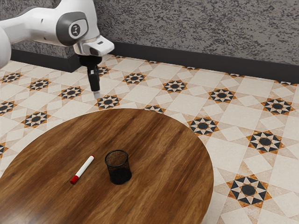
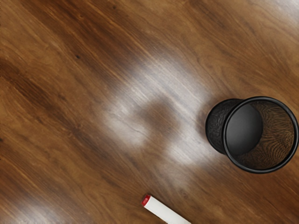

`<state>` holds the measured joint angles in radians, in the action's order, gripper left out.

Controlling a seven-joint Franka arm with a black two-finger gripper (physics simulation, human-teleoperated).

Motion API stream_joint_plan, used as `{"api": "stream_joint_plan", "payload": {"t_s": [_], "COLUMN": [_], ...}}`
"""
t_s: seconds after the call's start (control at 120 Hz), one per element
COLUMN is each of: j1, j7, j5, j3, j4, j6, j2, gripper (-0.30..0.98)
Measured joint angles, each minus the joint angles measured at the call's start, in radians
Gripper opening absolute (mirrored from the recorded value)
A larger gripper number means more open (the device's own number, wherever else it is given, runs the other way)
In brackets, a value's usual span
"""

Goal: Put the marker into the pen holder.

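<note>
The arm's (image 1: pixel 85 11) white, its end effector (image 1: pixel 96 94) black.

Arm (image 1: pixel 42 25) in from exterior view's upper left — wrist (image 1: pixel 95 45) bent, black gripper (image 1: pixel 96 94) pointing down, nearly upright.

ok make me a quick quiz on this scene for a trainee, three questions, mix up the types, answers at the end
1. Fill the gap: the marker has a white barrel and ____ ends.
2. How is the pen holder placed? a) upside down b) on its side c) upright
3. True or false: the end effector is raised clear of the marker.

Key: 1. red; 2. c; 3. true
</note>
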<state>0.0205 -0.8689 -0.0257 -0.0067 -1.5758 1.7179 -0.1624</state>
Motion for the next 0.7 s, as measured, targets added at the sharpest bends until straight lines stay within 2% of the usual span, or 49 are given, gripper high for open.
{"api": "stream_joint_plan", "payload": {"t_s": [0.233,0.392,0.533,0.608,0.7], "j1": [0.003,-0.009,0.003,0.007,0.018], "j7": [-0.004,0.081,0.15,0.194,0.247], "j5": [0.001,0.009,-0.011,-0.031,-0.047], "j3": [-0.001,0.023,0.029,0.041,0.055], "j4": [-0.009,-0.345,-0.442,-0.546,-0.581], "j6": [0.0,0.052,0.115,0.209,0.295], "j2": [0.016,0.177,0.186,0.196,0.189], "gripper": [0.69,0.69,0.69,0.69,0.69]}}
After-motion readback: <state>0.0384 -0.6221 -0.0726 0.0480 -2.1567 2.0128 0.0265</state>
